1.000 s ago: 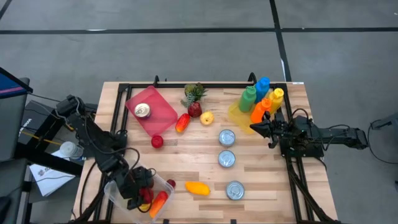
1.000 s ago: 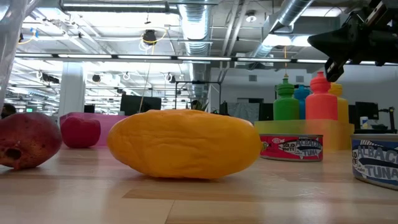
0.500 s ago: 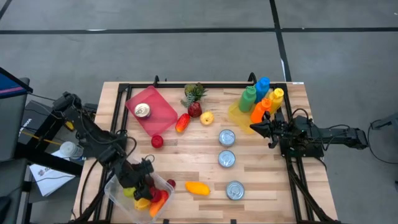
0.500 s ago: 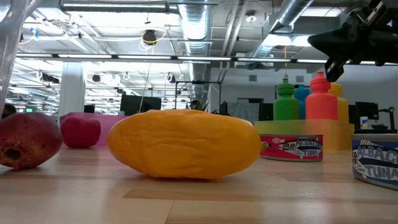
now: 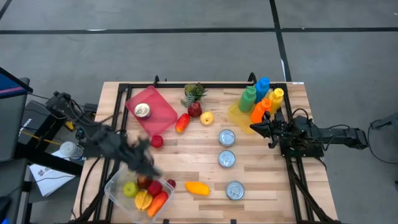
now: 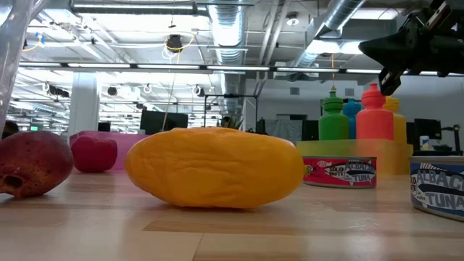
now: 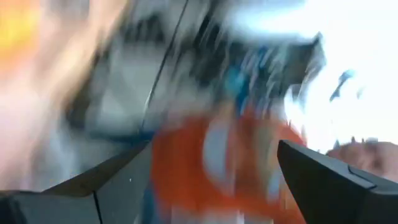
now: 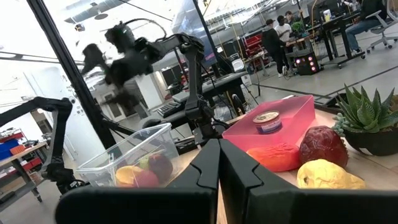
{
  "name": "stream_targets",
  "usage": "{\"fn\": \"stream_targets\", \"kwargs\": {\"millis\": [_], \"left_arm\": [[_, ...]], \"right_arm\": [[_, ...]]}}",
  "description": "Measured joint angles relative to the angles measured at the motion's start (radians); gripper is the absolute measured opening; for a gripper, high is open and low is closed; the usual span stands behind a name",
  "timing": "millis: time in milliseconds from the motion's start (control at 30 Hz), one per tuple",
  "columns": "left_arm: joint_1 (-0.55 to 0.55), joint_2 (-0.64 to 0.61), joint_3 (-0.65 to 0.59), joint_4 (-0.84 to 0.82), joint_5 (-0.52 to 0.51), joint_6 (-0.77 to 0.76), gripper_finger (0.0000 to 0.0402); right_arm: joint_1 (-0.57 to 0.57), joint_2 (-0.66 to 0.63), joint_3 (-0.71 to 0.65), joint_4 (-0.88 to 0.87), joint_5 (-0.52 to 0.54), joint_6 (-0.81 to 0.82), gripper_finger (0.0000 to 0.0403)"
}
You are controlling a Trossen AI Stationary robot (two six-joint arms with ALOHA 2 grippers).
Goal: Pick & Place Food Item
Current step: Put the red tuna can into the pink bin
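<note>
Table (image 5: pixel 261 180) holds cans, bottles and fruit; clear bin (image 5: pixel 118 190) at its near left now carries several fruits. Left gripper (image 5: pixel 144 163), jaws spread and empty, has lifted out of the bin. Right gripper (image 5: pixel 256 129) waits, jaws pressed together

Grey concrete floor (image 5: pixel 186 43) w/ dark lines crossing it, all round the light wood slat bench (image 5: pixel 261 180), which has a black frame. Low view: big open workshop, exposed silver ducts (image 6: pixel 225 29) & pipes overhead, long strip lights (image 6: pixel 109 67), white column (image 6: pixel 85 101) at left, dark monitors (image 6: pixel 156 119) farther back. Right wrist view: bright hall beyond, more desks (image 8: pixel 336 22), office chair (image 8: pixel 380 31), a few people (image 8: pixel 273 40) standing far off, black stand poles (image 8: pixel 56 56) close by.
</note>
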Motion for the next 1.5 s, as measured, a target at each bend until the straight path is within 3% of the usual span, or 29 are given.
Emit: {"fn": "stream_targets", "kwargs": {"millis": [133, 233, 300, 367, 600, 767, 933, 1100, 1267, 1500], "left_arm": [[0.096, -0.019, 0.000, 0.149, -0.364, 0.339, 0.0336], [0.195, 0.018, 0.000, 0.338, -0.451, 0.653, 0.0336], [0.271, 0.067, 0.005, 0.461, -0.452, 0.793, 0.0336], [0.332, 0.130, 0.051, 0.465, -0.455, 0.902, 0.0335], [0.450, 0.414, 0.337, 0.032, -0.308, 1.174, 0.0337], [0.484, 0.607, 0.401, -0.003, -0.175, 1.281, 0.0345], [0.508, 0.784, 0.399, 0.047, -0.157, 1.328, 0.0352], [0.506, 0.935, 0.399, 0.257, -0.085, 1.373, 0.0352], [0.497, 1.045, 0.399, 0.429, -0.072, 1.381, 0.0353], [0.480, 1.136, 0.399, 0.516, -0.081, 1.388, 0.0361]], "right_arm": [[0.000, 0.000, 0.000, 0.000, 0.000, 0.000, 0.0000], [0.000, 0.000, 0.000, 0.000, 0.000, 0.000, 0.0000], [0.000, 0.000, 0.000, 0.000, 0.000, 0.000, 0.0000], [0.000, 0.000, 0.000, 0.000, 0.000, 0.000, 0.0000], [0.000, 0.000, 0.000, 0.001, 0.000, 0.000, 0.0000], [0.000, 0.000, 0.000, 0.001, 0.000, 0.000, 0.0000], [0.000, 0.000, 0.000, 0.002, 0.000, 0.000, 0.0000], [0.000, 0.000, 0.000, 0.000, 0.000, 0.000, 0.0000], [0.000, 0.000, 0.000, 0.002, 0.000, 0.000, 0.0000], [0.000, 0.000, 0.000, 0.000, 0.000, 0.000, 0.0000]]}}
